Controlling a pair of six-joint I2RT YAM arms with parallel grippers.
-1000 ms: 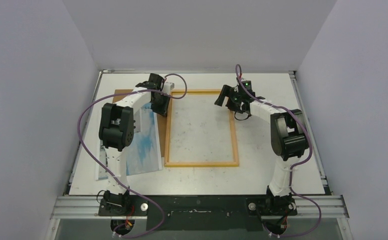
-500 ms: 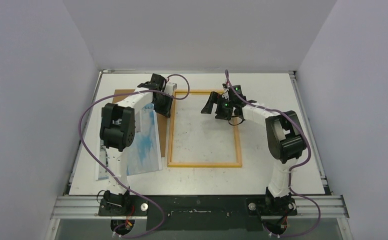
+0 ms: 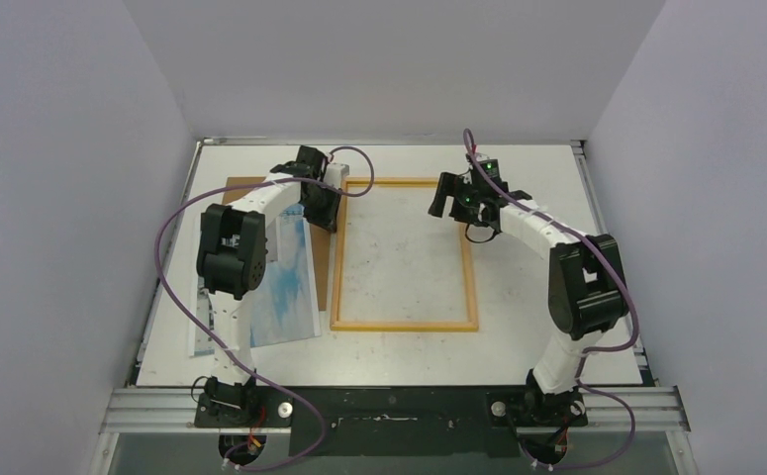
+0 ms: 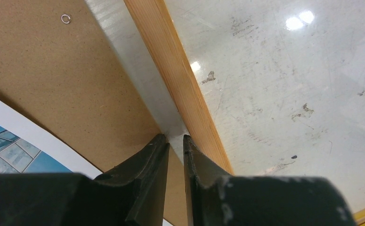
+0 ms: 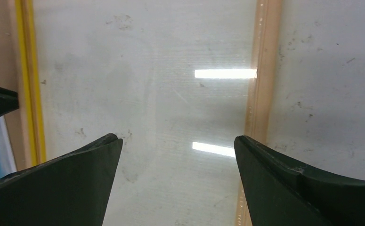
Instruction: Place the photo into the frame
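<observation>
The frame [image 3: 405, 325] lies flat mid-table with its pale wood back up [image 4: 180, 80]; a yellow edge shows on its left rail [image 5: 29, 94]. The photo [image 3: 285, 287] lies picture side up left of it, blue and white [image 4: 11, 141]. My left gripper [image 3: 322, 210] is down at the frame's upper left rail, jaws almost together with only a slit and nothing between them [image 4: 173, 138], over the strip of table between rail and brown panel. My right gripper [image 3: 445, 195] hovers open and empty [image 5: 176, 137] above the frame's upper right part, near its right rail [image 5: 261, 103].
A brown fibreboard backing panel [image 3: 245, 186] lies at the back left, partly under the photo [image 4: 53, 70]. The frame's pane [image 5: 171, 70] reflects ceiling lights. Table edges and grey walls close in on three sides; arm bases stand at the near edge.
The frame slid slightly right early on. My right gripper swung left over the frame, then came back right towards the right rail. The left gripper stayed put.
</observation>
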